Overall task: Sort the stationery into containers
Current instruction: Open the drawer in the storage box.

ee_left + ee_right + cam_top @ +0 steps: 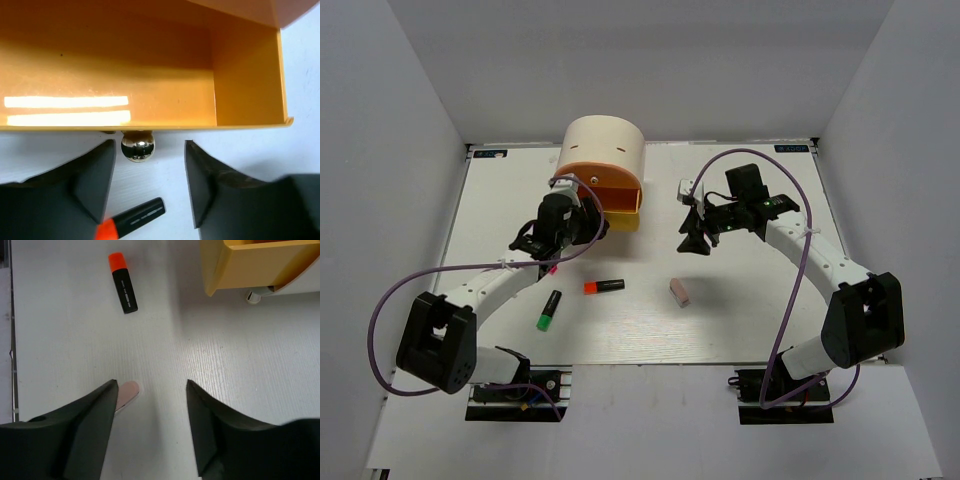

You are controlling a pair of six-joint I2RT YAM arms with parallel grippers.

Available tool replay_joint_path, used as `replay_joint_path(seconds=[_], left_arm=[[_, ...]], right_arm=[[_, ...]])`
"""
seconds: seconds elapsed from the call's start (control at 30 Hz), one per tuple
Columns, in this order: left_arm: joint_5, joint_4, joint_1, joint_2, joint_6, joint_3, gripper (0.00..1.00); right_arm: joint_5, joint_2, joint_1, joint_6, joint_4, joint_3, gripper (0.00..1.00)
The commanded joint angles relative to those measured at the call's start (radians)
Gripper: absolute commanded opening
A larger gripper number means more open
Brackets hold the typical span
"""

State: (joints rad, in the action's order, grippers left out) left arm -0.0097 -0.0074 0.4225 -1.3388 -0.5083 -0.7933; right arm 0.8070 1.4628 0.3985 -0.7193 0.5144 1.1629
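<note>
Cabinet (605, 145) at far middle of surface (740, 330). Only the lower, yellow drawer stands out from its front, toward the front edge of the table; the orange drawer (150, 65) above is shut.

Left tool (150, 150) is at the cabinet front, released. Its fingers sit either side of the drawer knob (138, 145), and neither touches it. The part of the yellow drawer's inside that shows is bare.

Right tool (152, 390) is right of the cabinet, above the surface, spread wide and holding nothing. The pink eraser (129, 391) lies below it, half hidden behind one finger and off the midline of the gap.

An orange-red highlighter (604, 286) lies loose in front of the cabinet. A green highlighter (549, 311) lies further forward, toward the left arm. White sticks not in view.

Step in hand, as I read it: the lower drawer is open and picking is about to start, with the eraser as the likely first item.

Next move calls for the right tool to shift sideways until the eraser is centred, then descend and close on its narrow sides. The left tool must clear the drawer mouth before anything is dropped in.
</note>
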Motion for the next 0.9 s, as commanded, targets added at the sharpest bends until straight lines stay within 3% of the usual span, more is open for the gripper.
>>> replay_joint_path(seconds=[0.0, 0.07, 0.17, 0.2, 0.4, 0.63, 0.73, 0.77, 0.8, 0.83, 0.87], left_arm=[[0.033, 0.006, 0.005, 0.041, -0.01, -0.011, 0.73], [0.033, -0.005, 0.005, 0.041, -0.001, -0.021, 0.81], [0.033, -0.015, 0.005, 0.041, -0.001, -0.021, 0.83], [0.033, -0.016, 0.005, 0.053, 0.008, -0.021, 0.85], [0.042, -0.104, 0.005, 0.124, 0.059, -0.021, 0.87], [0.053, -0.248, 0.005, 0.282, 0.139, 0.032, 0.88], [0.039, -0.337, 0.005, 0.326, 0.117, 0.054, 0.78], [0.028, -0.359, 0.005, 0.358, 0.097, 0.054, 0.74], [0.019, -0.379, 0.005, 0.375, 0.079, 0.069, 0.69], [-0.004, -0.42, 0.005, 0.391, 0.036, 0.083, 0.55], [-0.015, -0.442, 0.005, 0.42, 0.012, 0.092, 0.5]], right_arm=[[0.02, -0.022, -0.003, -0.028, 0.013, 0.004, 0.65], [0.033, -0.022, -0.001, -0.061, 0.029, 0.006, 0.69], [0.047, -0.022, 0.002, -0.094, 0.05, 0.006, 0.82], [0.052, -0.022, 0.0, -0.101, 0.058, 0.006, 0.9], [0.182, -0.002, 0.01, -0.299, 0.238, 0.034, 0.9], [0.149, 0.085, 0.068, -0.425, 0.368, 0.115, 0.9], [0.068, 0.079, 0.121, -0.384, 0.287, 0.083, 0.73], [0.055, 0.079, 0.144, -0.375, 0.241, 0.078, 0.59], [0.041, 0.083, 0.166, -0.343, 0.21, 0.075, 0.52], [0.0, 0.088, 0.19, -0.332, 0.176, 0.078, 0.44], [-0.015, 0.1, 0.203, -0.307, 0.165, 0.078, 0.34]])
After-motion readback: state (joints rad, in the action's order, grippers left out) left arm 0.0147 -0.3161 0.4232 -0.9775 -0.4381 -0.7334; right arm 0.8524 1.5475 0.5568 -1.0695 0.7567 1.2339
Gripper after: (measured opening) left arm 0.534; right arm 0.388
